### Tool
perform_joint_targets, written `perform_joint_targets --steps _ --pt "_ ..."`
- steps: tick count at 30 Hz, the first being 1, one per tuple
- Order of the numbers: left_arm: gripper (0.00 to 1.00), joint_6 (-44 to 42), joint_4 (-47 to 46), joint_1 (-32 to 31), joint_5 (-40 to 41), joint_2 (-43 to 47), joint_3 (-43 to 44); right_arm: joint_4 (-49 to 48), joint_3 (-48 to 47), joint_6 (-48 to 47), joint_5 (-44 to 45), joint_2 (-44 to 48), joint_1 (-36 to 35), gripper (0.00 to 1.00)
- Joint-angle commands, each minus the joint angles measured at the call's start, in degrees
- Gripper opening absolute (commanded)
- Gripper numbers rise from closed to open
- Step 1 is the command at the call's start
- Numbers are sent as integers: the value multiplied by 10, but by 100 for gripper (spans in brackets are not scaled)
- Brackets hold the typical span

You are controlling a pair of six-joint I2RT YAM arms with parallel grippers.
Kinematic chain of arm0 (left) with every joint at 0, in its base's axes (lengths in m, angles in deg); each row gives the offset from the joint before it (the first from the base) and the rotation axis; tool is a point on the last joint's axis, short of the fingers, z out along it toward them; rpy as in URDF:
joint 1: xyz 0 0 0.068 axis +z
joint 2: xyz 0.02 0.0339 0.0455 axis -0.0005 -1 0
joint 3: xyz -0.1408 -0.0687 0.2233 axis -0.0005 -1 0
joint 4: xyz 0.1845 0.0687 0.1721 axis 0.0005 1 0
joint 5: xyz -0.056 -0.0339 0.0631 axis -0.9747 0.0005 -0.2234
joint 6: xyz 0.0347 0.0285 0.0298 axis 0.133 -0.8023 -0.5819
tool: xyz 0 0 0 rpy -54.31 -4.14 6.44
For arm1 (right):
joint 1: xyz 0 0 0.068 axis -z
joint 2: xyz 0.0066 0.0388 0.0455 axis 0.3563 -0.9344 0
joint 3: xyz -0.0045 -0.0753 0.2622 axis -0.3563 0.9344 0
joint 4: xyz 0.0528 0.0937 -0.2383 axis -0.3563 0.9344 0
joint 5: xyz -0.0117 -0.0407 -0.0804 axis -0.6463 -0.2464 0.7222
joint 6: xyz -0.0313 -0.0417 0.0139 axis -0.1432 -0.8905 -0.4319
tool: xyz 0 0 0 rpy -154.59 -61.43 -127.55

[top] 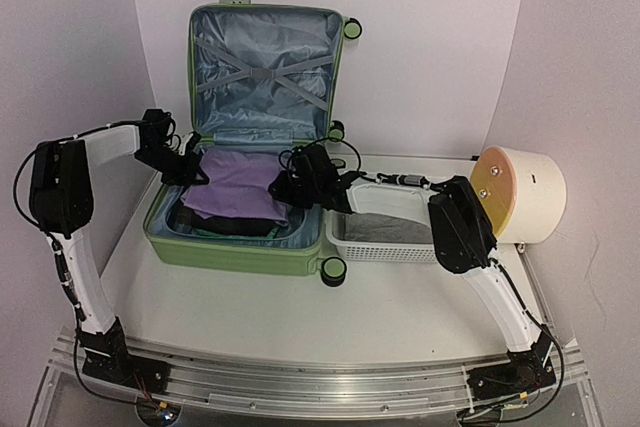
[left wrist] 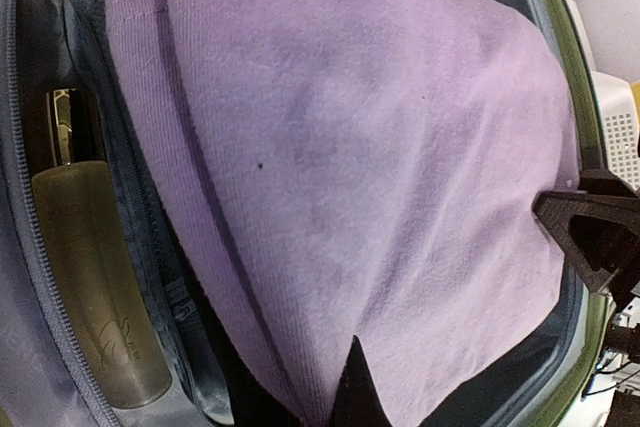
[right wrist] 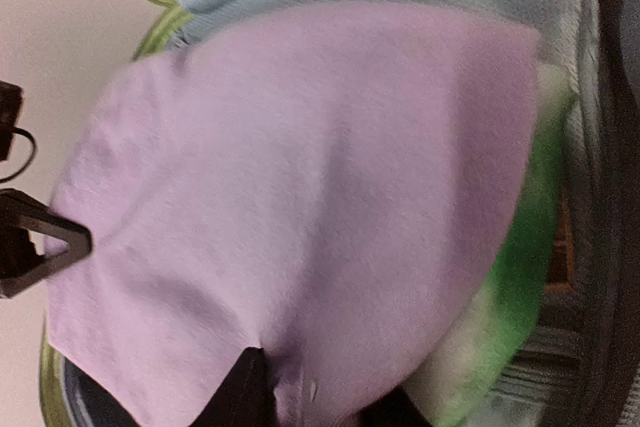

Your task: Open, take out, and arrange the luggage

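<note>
The luggage point(top: 240, 247) lies open at the bench's point(top: 300, 317) back-left corner; unpacking's in hand; left pincer point(top: 192, 173) pinched shut on the purple cloth's point(top: 240, 185) edge, right pincer's point(top: 285, 190) grip I can't tell; next, I'd judge, let go of it in the suitcase.

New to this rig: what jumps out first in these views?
The light-green suitcase lies open at the table's back left, lid upright. A purple cloth tops its contents, with the left gripper and right gripper at its two sides. A cream cylinder with an orange face sits far right, beside a white mesh basket.
</note>
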Motion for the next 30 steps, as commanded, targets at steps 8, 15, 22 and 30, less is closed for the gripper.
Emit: perform_joint_targets --steps 8,15,22,30 --pt "0 -24 -30 5 46 19 2 185 -61 51 -28 23 -2 62" --pt "0 -28 -31 5 47 22 0 192 -38 108 -125 8 -2 63" --pt "4 -33 -21 5 46 34 6 187 -80 127 -159 5 -1 41" --pt "8 -30 -15 5 33 37 4 119 -93 136 -167 37 0 22"
